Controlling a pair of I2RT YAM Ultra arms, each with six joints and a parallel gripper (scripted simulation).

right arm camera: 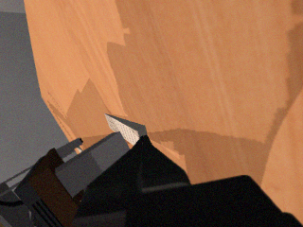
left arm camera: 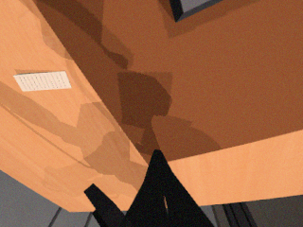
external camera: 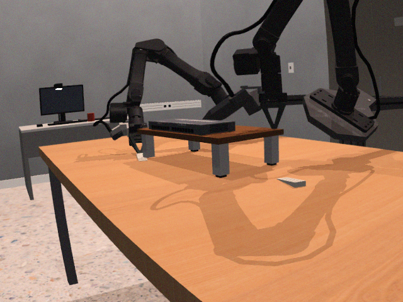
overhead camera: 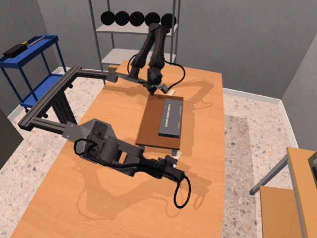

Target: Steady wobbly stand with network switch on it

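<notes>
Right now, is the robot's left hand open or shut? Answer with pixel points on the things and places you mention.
The left hand (overhead camera: 152,93) (external camera: 274,126) (left arm camera: 156,153) is shut. Its two fingers come together in one point, by a corner of the stand (overhead camera: 149,123) (external camera: 257,131) (left arm camera: 227,85) (right arm camera: 44,182).

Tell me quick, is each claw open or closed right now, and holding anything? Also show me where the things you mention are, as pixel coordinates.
Left claw (overhead camera: 152,93) (external camera: 274,126) (left arm camera: 157,152): closed, holding nothing.
Right claw (overhead camera: 176,160) (external camera: 140,151) (right arm camera: 145,137): closed, holding nothing, its tip right by a white-topped wedge (overhead camera: 179,154) (external camera: 141,156) (right arm camera: 124,130).
</notes>
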